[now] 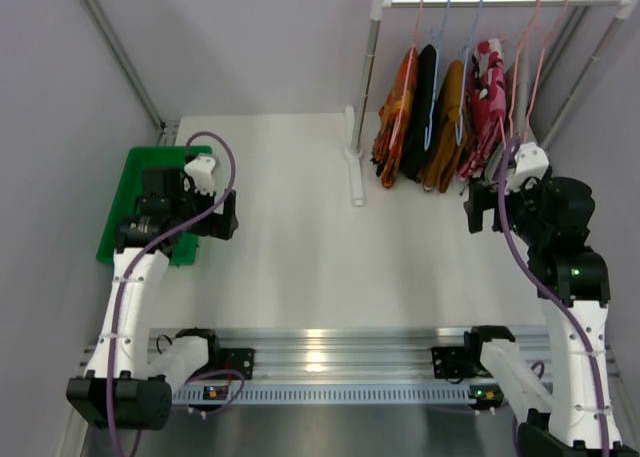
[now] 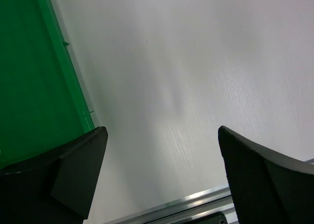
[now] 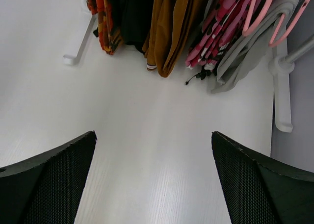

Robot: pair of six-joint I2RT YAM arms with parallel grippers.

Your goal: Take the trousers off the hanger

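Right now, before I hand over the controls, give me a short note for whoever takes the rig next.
Left gripper: open, empty, over the table next to the green tray.
Right gripper: open, empty, pointed at the clothes, short of them.
Trousers: orange pair, black pair, mustard pair and floral pair all hang on hangers from the rail. A grey garment hangs at the right end.
Done: nothing is off a hanger yet.
Left: take every pair off its hanger. The floral pair is nearest the right gripper.
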